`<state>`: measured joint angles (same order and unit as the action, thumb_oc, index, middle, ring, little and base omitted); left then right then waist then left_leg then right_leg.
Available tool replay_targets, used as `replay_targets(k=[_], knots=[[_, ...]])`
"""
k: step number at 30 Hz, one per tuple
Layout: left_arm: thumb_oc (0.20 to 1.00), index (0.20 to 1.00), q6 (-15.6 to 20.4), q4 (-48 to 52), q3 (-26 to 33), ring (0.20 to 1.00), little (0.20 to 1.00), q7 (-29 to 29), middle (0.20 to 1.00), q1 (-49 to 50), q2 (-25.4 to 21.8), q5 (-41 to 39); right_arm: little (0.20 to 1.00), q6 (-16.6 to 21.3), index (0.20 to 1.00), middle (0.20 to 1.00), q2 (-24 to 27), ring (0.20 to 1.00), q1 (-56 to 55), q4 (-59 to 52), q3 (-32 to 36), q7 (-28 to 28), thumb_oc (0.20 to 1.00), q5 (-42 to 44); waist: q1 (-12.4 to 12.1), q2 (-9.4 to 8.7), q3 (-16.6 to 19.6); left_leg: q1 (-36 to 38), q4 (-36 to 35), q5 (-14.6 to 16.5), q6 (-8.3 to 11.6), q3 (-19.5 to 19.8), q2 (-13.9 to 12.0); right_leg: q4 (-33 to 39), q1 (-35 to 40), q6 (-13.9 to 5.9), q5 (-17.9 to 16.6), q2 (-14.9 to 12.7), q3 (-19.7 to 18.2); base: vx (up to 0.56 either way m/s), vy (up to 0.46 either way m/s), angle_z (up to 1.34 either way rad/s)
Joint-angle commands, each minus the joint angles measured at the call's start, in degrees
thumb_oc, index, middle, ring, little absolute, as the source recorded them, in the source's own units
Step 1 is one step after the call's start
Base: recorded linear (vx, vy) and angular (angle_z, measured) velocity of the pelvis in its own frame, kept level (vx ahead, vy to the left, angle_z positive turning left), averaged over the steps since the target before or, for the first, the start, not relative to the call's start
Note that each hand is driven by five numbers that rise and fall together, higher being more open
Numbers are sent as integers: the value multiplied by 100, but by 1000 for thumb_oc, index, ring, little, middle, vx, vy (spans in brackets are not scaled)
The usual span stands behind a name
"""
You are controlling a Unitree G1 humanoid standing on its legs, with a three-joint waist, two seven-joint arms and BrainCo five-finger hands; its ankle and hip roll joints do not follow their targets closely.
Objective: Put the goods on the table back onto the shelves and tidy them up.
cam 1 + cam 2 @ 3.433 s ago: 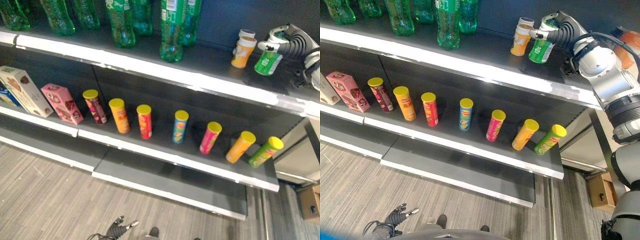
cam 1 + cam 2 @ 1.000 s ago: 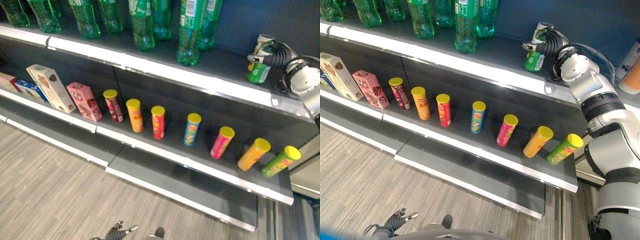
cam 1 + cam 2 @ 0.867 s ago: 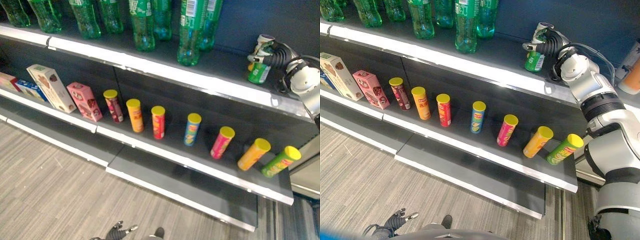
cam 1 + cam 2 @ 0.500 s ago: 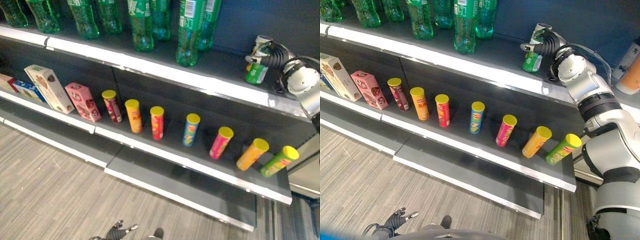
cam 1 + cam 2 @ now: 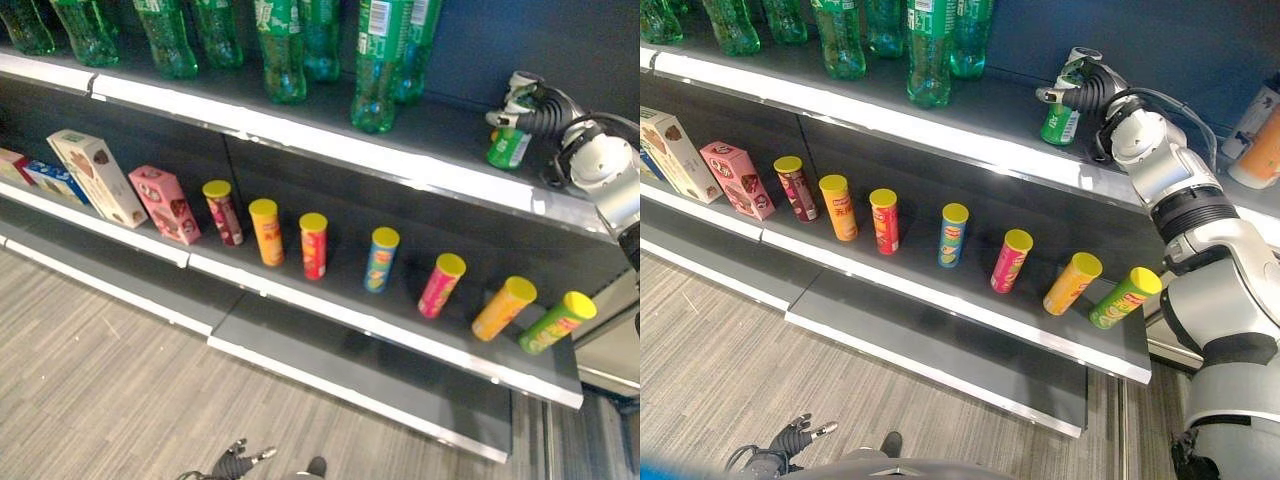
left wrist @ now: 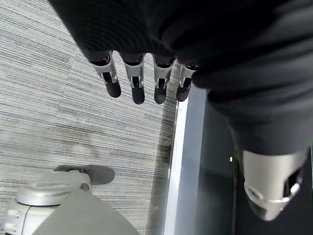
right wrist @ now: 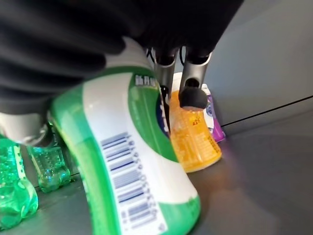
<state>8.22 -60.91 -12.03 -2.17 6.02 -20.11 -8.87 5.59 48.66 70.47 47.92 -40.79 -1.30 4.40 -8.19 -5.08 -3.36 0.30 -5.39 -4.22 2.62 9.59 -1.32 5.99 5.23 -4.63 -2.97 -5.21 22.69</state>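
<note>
On the top shelf [image 5: 970, 140] my right hand [image 5: 1090, 92] is shut on a green-and-white bottle [image 5: 1059, 122], whose base is at the shelf's surface. In the right wrist view the bottle [image 7: 132, 161] shows its barcode label, with my fingers [image 7: 193, 95] curled over its far side. Just behind it stands an orange cup [image 7: 193, 142]. My left hand [image 6: 142, 73] hangs low over the floor with straight fingers and holds nothing.
Several green soda bottles [image 5: 378, 60] stand along the top shelf. The middle shelf [image 5: 400, 330] carries a row of chip cans [image 5: 313, 244], the rightmost ones [image 5: 556, 322] standing upright, and boxes [image 5: 165, 204] at its left. More orange and white goods [image 5: 1260, 130] sit at the far right.
The camera has shifted. My right hand has carried the green-and-white bottle from the orange cup's right to in front of it and set it upright. The left hand has not moved.
</note>
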Motion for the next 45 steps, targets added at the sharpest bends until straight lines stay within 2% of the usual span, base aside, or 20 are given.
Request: replay_targets(k=[1,13,16,19,20,21,22,24,27,31,33,35,37,38,39,40,41,42,44,45], knots=[[1000,1000,96,-113,-10,1000,1000,-84,1000,-318,-323,-225,1000,78,1000,1000,16,1000,618,143,-194,199,1000,-91,-153,-224,-85,242,39,811,94,-435,-70,-99,370,-122,816,-95,-46,-1,1,-3],[1000,1000,85,-147,66,1000,1000,-123,1000,-370,-326,-280,1000,88,1000,1000,92,1000,754,-110,-248,312,1000,-192,-61,-235,-70,298,39,843,79,-510,-79,-99,372,-121,809,-86,-143,4,6,-4],[1000,1000,82,-153,146,1000,1000,-139,1000,-364,-336,-299,1000,106,1000,1000,281,1000,819,-436,-277,383,1000,-244,-5,-243,-69,303,39,853,75,-539,-84,-99,361,-129,801,-88,-167,7,24,-4],[1000,1000,66,-217,318,1000,1000,-169,1000,-348,-308,-279,1000,202,1000,1000,803,1000,752,-1311,-93,581,1000,-202,146,-238,-58,325,39,883,68,-621,-91,-99,342,-135,782,-91,-236,15,36,-4],[1000,1000,62,-263,435,1000,1000,-196,1000,-333,-276,-240,1000,310,1000,1000,1162,1000,626,-1909,151,735,1000,-177,244,-226,-53,349,39,908,57,-675,-98,-99,332,-144,769,-99,-286,14,33,-8],[1000,1000,62,-264,431,1000,1000,-196,1000,-333,-282,-239,1000,304,1000,1000,1168,1000,605,-1923,172,734,1000,-180,237,-231,-53,350,39,909,57,-678,-99,-99,332,-144,768,-98,-289,24,45,-14],[1000,1000,59,-305,530,1000,1000,-243,1000,-321,-227,-171,1000,435,1000,1000,1503,1000,409,-2497,485,908,1000,-181,335,-210,-44,376,39,928,50,-727,-108,-99,322,-151,761,-100,-329,26,33,-20],[1000,1000,64,-353,618,1000,1000,-278,1000,-320,-180,-126,1000,556,1000,1000,1850,1000,102,-2967,954,1127,1000,-201,425,-207,-23,403,39,956,40,-800,-121,-99,306,-158,753,-99,-389,37,39,-20],[1000,1000,39,-388,753,1000,1000,-354,1000,-320,-90,-43,1000,697,1000,1000,2498,1000,-908,-3843,2221,1519,1000,-335,590,-202,21,448,39,1005,21,-907,-134,-99,283,-167,745,-91,-515,39,33,-34],[1000,1000,28,-411,807,1000,1000,-376,1000,-324,-22,44,1000,787,1000,1000,2617,1000,-2076,-4380,3425,1662,1000,-326,707,-196,27,486,39,1033,-1,-1009,-137,-99,251,-182,725,-95,-617,27,33,-19],[1000,1000,24,-380,865,1000,1000,-393,1000,-326,36,90,1000,885,1000,1000,2387,1000,-3292,-4862,4499,1651,1000,-204,829,-168,26,518,39,1067,-27,-1100,-135,-99,236,-201,704,-107,-707,34,48,-25],[1000,1000,32,-365,856,1000,1000,-374,1000,-356,46,109,1000,1014,1000,1000,1876,1000,-4431,-5381,5412,1446,1000,155,866,-186,12,534,39,1082,-49,-1157,-126,-99,212,-215,686,-113,-768,25,33,-19],[1000,1000,30,-362,870,1000,1000,-354,1000,-327,100,168,1000,1159,1000,1000,1430,1000,-5088,-5607,5862,1239,1000,623,916,-155,-19,567,39,1110,-58,-1222,-130,-99,218,-224,679,-111,-816,20,28,-19],[1000,1000,30,-361,850,1000,1000,-354,1000,-331,86,168,1000,1155,1000,1000,1419,1000,-5150,-5631,5924,1229,1000,630,899,-169,-16,556,39,1097,-64,-1217,-122,-99,209,-225,671,-119,-812,11,36,-9],[1000,1000,47,-355,867,1000,1000,-315,1000,-273,113,231,1000,1328,1000,1000,942,1000,-5727,-5901,6182,793,1000,1425,955,-153,-31,558,39,1105,-79,-1266,-111,-99,176,-236,649,-132,-861,8,40,-11],[1000,1000,52,-338,911,1000,1000,-261,1000,-270,112,260,1000,1373,1000,1000,388,1000,-6318,-6166,6290,331,1000,2214,1008,-128,-57,589,39,1119,-92,-1336,-105,-99,166,-241,644,-138,-918,22,44,-14],[1000,1000,57,-320,925,1000,1000,-261,1000,-263,121,260,1000,1409,1000,1000,37,1000,-6566,-6252,6201,58,1000,2756,1026,-112,-80,620,39,1139,-99,-1382,-109,-99,169,-240,637,-136,-963,11,26,-20],[1000,1000,56,-320,921,1000,1000,-260,1000,-266,117,260,1000,1408,1000,1000,33,1000,-6574,-6255,6212,55,1000,2758,1028,-120,-73,603,39,1125,-105,-1376,-99,-99,156,-242,629,-145,-958,4,19,-23],[1000,1000,54,-144,986,1000,1000,-156,1000,-226,119,322,1000,994,1000,1000,-814,1000,-7723,-6552,5790,-1042,1000,4129,1143,-70,-116,636,39,1131,-135,-1470,-71,-99,120,-261,585,-178,-1049,-5,32,-24],[1000,1000,82,-34,951,1000,1000,-40,1000,-215,158,359,1000,538,1000,1000,-1050,1000,-8245,-6133,5284,-1569,1000,4493,1184,-56,-121,651,39,1129,-133,-1494,-59,-99,120,-268,575,-197,-1065,-4,25,-28]])
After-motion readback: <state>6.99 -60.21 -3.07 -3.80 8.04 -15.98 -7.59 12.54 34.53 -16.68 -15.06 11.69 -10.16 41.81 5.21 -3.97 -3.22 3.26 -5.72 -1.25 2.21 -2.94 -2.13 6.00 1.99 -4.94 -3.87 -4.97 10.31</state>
